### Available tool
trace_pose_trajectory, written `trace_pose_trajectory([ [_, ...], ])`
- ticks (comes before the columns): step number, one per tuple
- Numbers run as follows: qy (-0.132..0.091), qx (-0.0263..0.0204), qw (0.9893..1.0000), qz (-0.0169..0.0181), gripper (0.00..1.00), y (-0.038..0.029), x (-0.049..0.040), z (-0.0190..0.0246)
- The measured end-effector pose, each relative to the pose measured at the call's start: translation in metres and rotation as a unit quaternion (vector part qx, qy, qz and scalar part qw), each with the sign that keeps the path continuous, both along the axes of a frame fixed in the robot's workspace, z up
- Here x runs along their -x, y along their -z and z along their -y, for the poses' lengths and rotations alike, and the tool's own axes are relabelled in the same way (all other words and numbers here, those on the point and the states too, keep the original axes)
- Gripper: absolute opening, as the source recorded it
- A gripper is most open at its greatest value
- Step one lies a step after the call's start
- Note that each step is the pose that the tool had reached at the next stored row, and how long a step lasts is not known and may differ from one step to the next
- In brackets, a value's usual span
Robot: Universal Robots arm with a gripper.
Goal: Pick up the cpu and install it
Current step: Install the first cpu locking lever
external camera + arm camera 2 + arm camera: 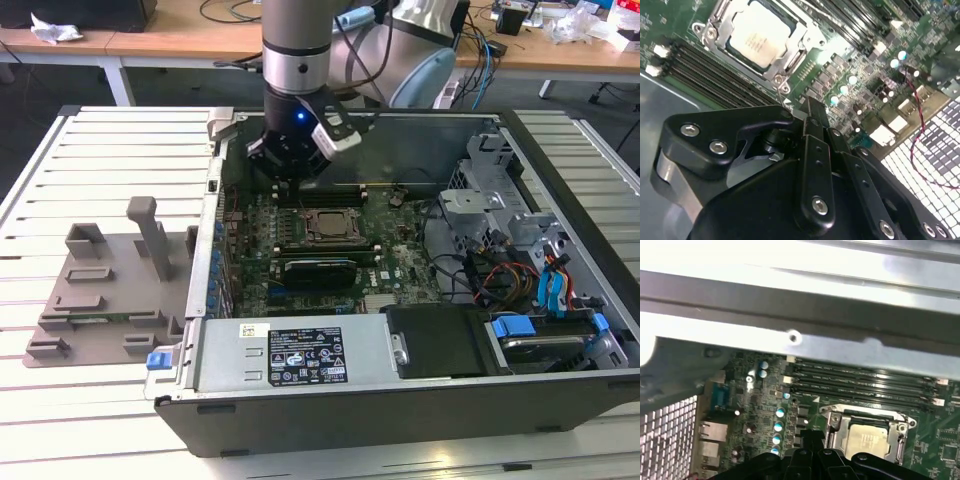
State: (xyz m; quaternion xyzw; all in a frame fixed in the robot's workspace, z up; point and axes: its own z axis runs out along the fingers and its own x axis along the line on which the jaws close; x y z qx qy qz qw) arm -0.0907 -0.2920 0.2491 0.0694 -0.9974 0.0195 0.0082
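Open computer case [420, 400] lies on a slatted white table [90, 150], side panel off. Green motherboard [300, 255] fills the case floor; everything below is placed relative to its socket [328, 226].

Arm comes down into the case with the gripper [287, 178] just above the board, beside the socket on the side toward the case's back wall. Memory slots [860, 382] run in parallel rows between the socket and that wall. Drive cage with blue tabs and cable bundle sits well apart from the socket, at the exterior view's right. Grey plastic holder block [110, 280] with upright posts rests on the table outside the case, well apart from the socket, at the exterior view's left.

The cpu [760, 37] lies flat inside the socket's metal frame, pale silver top up, also seen in the first wrist view [868, 440]. Gripper [807, 107] is near the socket but not touching the cpu. Jaws look drawn together with nothing between them; the black finger links meet at the tip in the second wrist view.
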Motion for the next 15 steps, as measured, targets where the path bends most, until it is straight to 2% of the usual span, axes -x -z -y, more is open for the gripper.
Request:
trace_pose_trajectory([
  [10,0.0,0.0,1.0,0.0061,0.11,-0.01,0.0192,-0.0091],
  [11,0.0,-0.0006,1.0,0.0061,0.11,-0.0102,0.0202,-0.0101],
  [12,0.0,-0.0042,1.0,0.0061,0.11,-0.0101,0.0203,-0.0115],
  [15,0.0,-0.0046,1.0,0.0061,0.11,-0.0102,0.0199,-0.0151],
])
